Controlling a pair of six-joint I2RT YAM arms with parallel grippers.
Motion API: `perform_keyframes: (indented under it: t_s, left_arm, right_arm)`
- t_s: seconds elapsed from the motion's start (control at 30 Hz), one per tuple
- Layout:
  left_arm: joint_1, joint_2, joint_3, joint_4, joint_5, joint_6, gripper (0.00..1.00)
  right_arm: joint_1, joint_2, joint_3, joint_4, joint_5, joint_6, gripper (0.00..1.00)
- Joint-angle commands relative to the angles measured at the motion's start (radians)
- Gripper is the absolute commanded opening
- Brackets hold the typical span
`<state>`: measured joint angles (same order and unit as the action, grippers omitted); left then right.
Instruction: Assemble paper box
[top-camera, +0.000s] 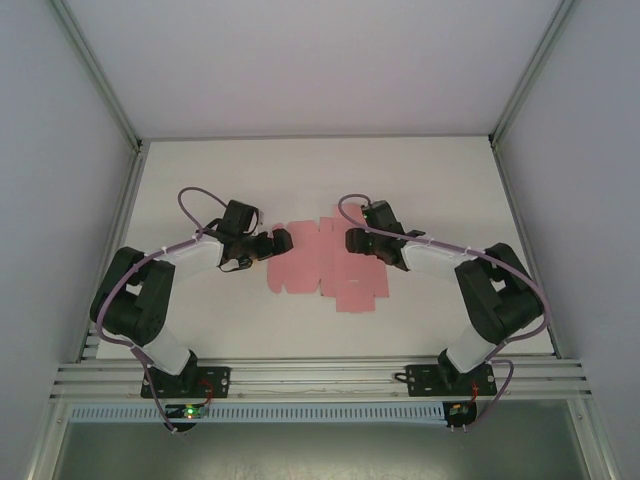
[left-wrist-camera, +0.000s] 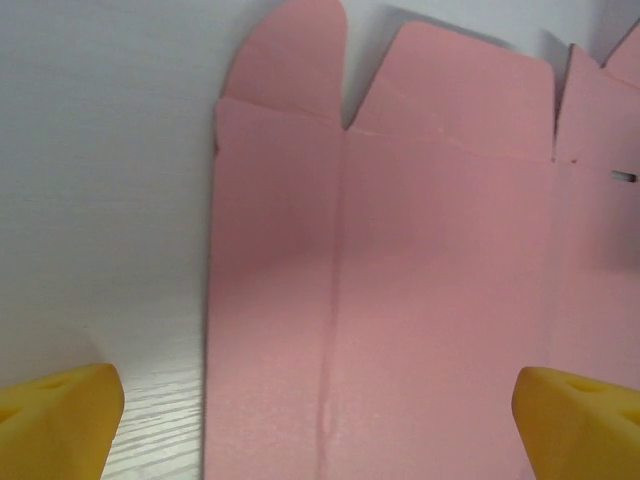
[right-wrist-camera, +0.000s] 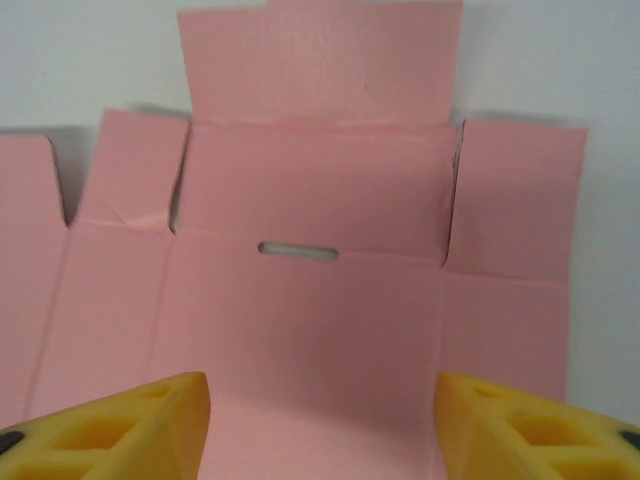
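The paper box is a flat pink die-cut sheet lying in the middle of the white table. My left gripper hovers at the sheet's left edge, its yellow fingers spread wide. In the left wrist view, the left gripper has the pink panels and fold lines of the paper box under it. My right gripper is at the sheet's right side. In the right wrist view, the right gripper is open over a panel of the paper box with a small slot, nothing pinched.
The white table is boxed in by pale walls on the left, right and back. An aluminium rail with both arm bases runs along the near edge. Bare table lies behind and in front of the sheet.
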<state>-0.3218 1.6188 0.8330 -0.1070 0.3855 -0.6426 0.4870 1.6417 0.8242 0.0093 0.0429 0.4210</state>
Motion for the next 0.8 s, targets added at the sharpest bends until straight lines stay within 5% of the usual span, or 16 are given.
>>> perform_keyframes:
  t_s: [0.0, 0.77]
  left_arm:
    - [-0.010, 0.002, 0.009, 0.053, 0.059, -0.028, 1.00]
    - [-0.017, 0.082, 0.025, -0.026, 0.148, 0.002, 1.00]
  right_arm:
    - [0.004, 0.032, 0.021, -0.018, 0.001, 0.013, 0.54]
    - [-0.044, 0.145, -0.105, 0.024, -0.068, 0.091, 0.49]
